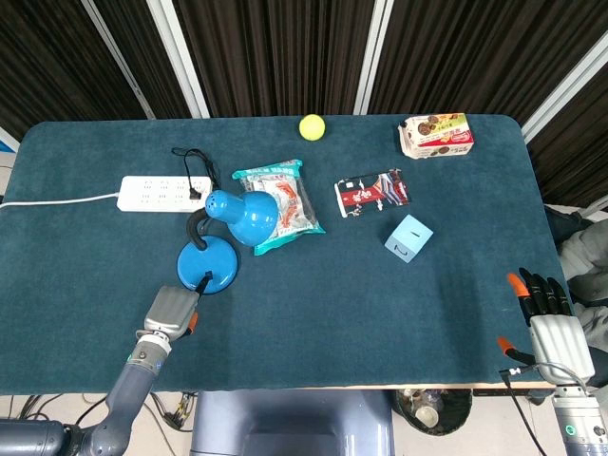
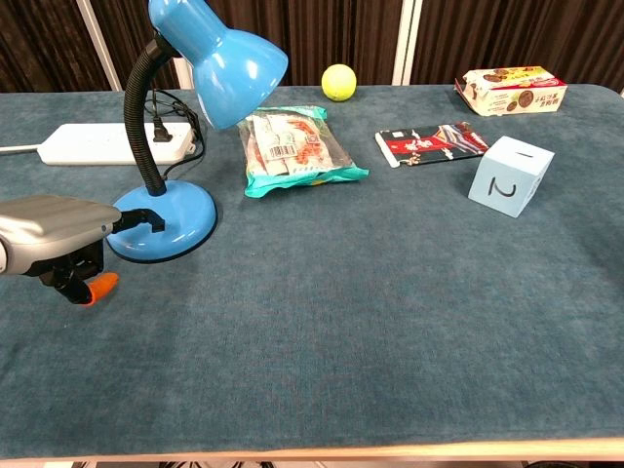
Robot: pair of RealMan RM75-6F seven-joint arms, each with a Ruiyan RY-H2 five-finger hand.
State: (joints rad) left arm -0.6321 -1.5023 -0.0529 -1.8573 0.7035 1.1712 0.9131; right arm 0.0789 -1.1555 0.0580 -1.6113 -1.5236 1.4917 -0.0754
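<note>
On the blue table [image 1: 380,313], the left hand [image 1: 173,311], holding nothing, touches the lamp base [image 1: 208,266].

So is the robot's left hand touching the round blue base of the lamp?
Touching. In the chest view a black fingertip of the left hand rests on the round blue lamp base; the head view agrees.

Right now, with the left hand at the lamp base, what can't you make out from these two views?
- Left hand: chest view cuts it off at the left edge; whether its fingertip presses the lamp base or just touches it is unclear.
- Same contact, head view: too small, the hand covers it.
- Right hand: absent from chest view.
- Power strip: switch state too small.
- Snack bag: print unreadable.
</note>
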